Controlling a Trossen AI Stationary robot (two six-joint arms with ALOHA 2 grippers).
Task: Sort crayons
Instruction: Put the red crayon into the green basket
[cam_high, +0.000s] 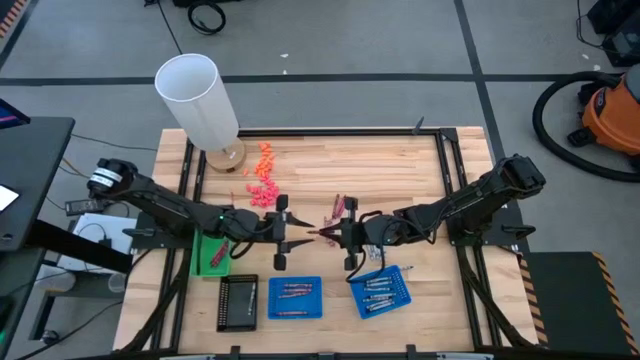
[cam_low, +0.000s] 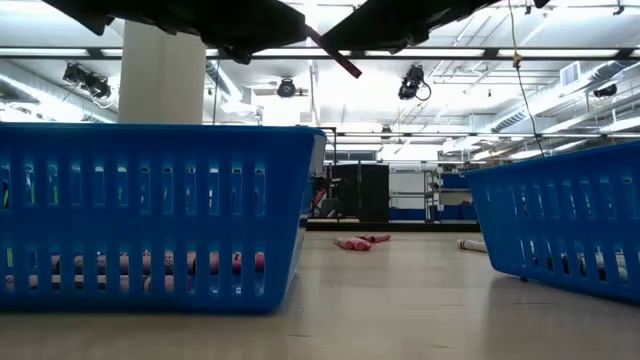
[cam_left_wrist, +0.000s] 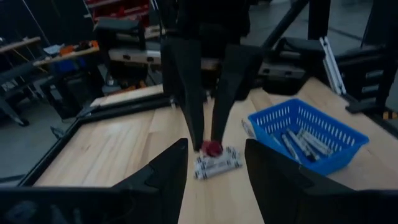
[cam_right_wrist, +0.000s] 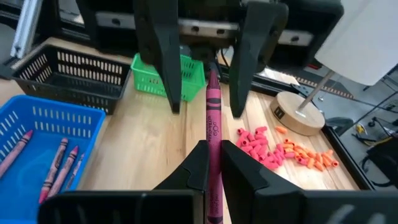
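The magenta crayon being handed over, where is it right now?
In the high view the magenta crayon sits mid-table, shut in the right claw, its free end between the open fingers of the left claw, behind the blue baskets.

The table (cam_high: 330, 165) is pale wood with a smooth top and a dark metal frame (cam_high: 452, 170). The blue baskets (cam_low: 150, 215) are shiny plastic with slots. The maroon crayon (cam_right_wrist: 213, 134) wears a matt paper wrap. The grey crayons (cam_left_wrist: 217, 163) have paper wraps too. The lamp base (cam_right_wrist: 298, 113) looks like wood.

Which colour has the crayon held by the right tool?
Magenta crayon, clearest in the right wrist view.
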